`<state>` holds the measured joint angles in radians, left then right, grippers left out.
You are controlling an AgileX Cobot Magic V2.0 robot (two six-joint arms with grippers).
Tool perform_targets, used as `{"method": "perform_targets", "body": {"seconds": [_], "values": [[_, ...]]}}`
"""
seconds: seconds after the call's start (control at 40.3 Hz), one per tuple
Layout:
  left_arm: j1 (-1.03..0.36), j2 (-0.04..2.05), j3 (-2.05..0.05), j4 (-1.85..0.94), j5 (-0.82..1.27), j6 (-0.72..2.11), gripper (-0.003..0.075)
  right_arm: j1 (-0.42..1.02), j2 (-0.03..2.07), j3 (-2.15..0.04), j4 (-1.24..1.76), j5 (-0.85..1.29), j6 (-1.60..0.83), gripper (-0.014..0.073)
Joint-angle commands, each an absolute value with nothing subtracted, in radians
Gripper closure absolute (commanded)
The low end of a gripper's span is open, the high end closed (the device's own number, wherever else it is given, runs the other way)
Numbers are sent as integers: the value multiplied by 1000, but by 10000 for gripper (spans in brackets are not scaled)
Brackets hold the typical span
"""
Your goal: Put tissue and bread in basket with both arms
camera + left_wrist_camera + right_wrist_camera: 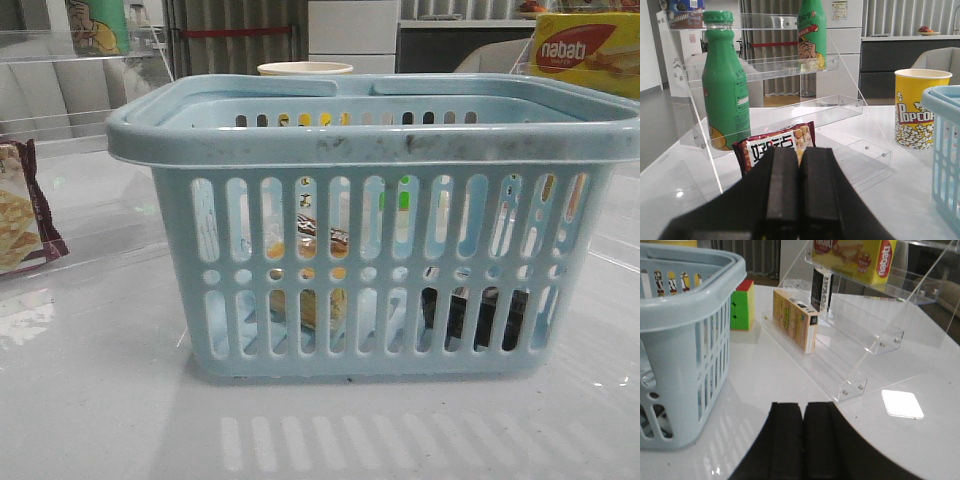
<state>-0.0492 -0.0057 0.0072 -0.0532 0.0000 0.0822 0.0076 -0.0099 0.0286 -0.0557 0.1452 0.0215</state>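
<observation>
The bread point(308, 268) and tissue point(480, 315) were seen inside the basket point(372, 140). Both seemed light and soft, best gripped gently across the middle. The left hand point(799, 190) and right hand point(803, 440) were pressed together, empty.

Front view: low, close and level, facing the basket point(375, 230) side-on; it fills most of the frame.
Left wrist view: low over the surface point(900, 200), facing an acrylic shelf point(790, 112), basket edge point(945, 155) at the side.
Right wrist view: slightly above the surface point(790, 385), looking past the basket point(685, 340) to another acrylic shelf point(860, 340).
Shared: all three show the basket.
</observation>
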Motion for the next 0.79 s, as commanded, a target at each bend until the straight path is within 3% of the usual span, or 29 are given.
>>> {"method": "perform_targets", "body": {"seconds": [0.0, 0.546, 0.769], "values": [[-57, -23, 7, -60, -77, 78, 629, 1, -29, 27, -60, 9, 18, 539], [-57, -23, 7, -60, -77, 78, 629, 3, -29, 30, 6, -23, -15, 539], [-57, -23, 7, -60, -77, 78, 629, 3, -29, 30, 6, -129, -15, 539]]}}
